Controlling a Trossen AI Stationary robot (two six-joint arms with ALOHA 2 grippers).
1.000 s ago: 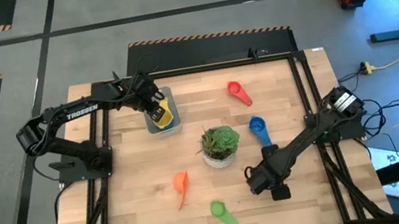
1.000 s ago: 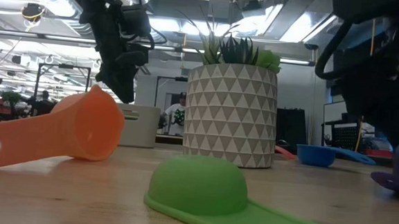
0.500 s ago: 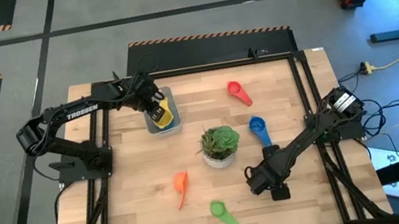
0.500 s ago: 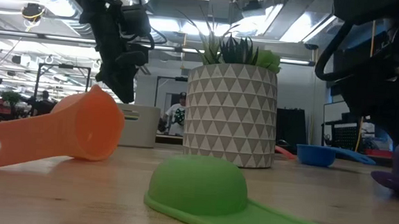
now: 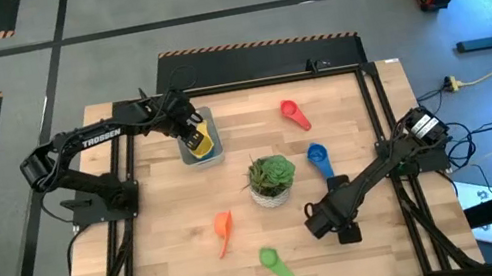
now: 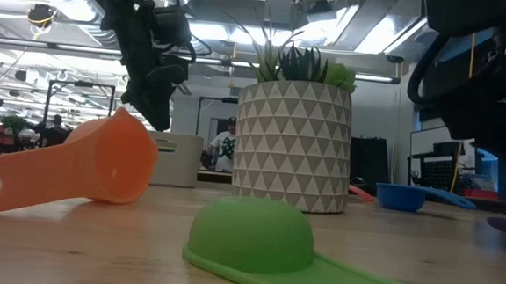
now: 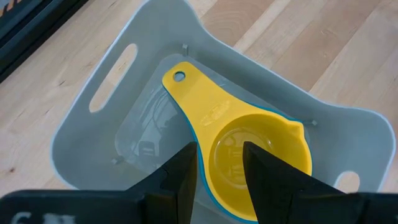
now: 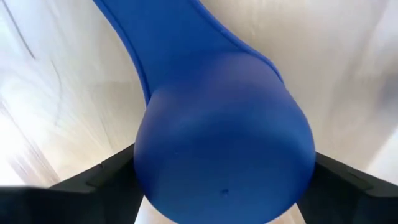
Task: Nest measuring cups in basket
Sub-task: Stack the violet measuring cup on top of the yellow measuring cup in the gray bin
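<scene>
Right wrist view: my right pincer (image 8: 221, 186) grips an upturned purple-blue cup (image 8: 221, 134) just off the worktop (image 8: 50, 93), fingers closed on both sides. Left pincer (image 7: 217, 180), half-open and empty, hovers over the basket (image 7: 81, 124) holding the yellow cup (image 7: 249, 149). Risk: dome slipping out on lifting.

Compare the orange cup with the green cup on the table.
The orange cup lies on its side, its mouth visible; the green cup sits mouth down, dome up. In the high view, orange lies left of green. Both lie loose on the wood, outside the basket.

Yellow cup (image 7: 249, 146) nests inside light blue cup (image 7: 200, 163) in basket (image 7: 81, 134).
</scene>
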